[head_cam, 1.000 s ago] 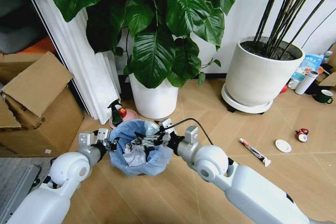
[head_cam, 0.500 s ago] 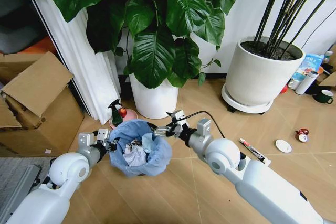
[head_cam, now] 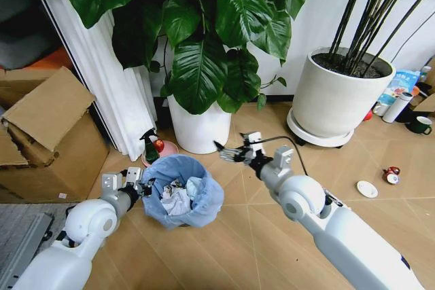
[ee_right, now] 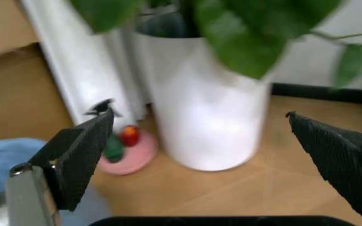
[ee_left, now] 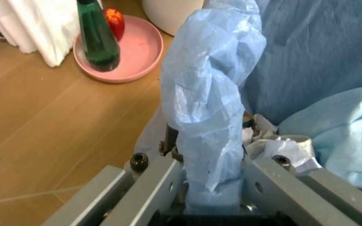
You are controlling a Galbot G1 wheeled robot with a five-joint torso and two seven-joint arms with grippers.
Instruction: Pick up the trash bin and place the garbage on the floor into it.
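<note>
**Bin held at the left, loose litter off to the right**

The left gripper (head_cam: 136,183) is clamped on the bag-lined rim of the trash bin (head_cam: 182,198); in the left wrist view its fingers (ee_left: 152,188) pinch a bunched fold of the light-blue plastic bag (ee_left: 209,94). The bin sits upright and mouth-up on the chevron floor (head_cam: 231,249), in front of the white plant pot (head_cam: 200,127), with crumpled white paper (head_cam: 175,202) already inside.

Right of the bin, the right gripper (head_cam: 231,151) hangs in the air beside the rim, spread wide and carrying nothing, fingertips pointing back toward the pot.

The remaining garbage lies well apart, farther right: a small white disc (head_cam: 366,189) flat on the floor and, just beyond it, a tiny red-capped bottle (head_cam: 391,174). Both lie on the right arm's side, so that arm looks the nearer one. Neither piece shows a clear long axis.
</note>
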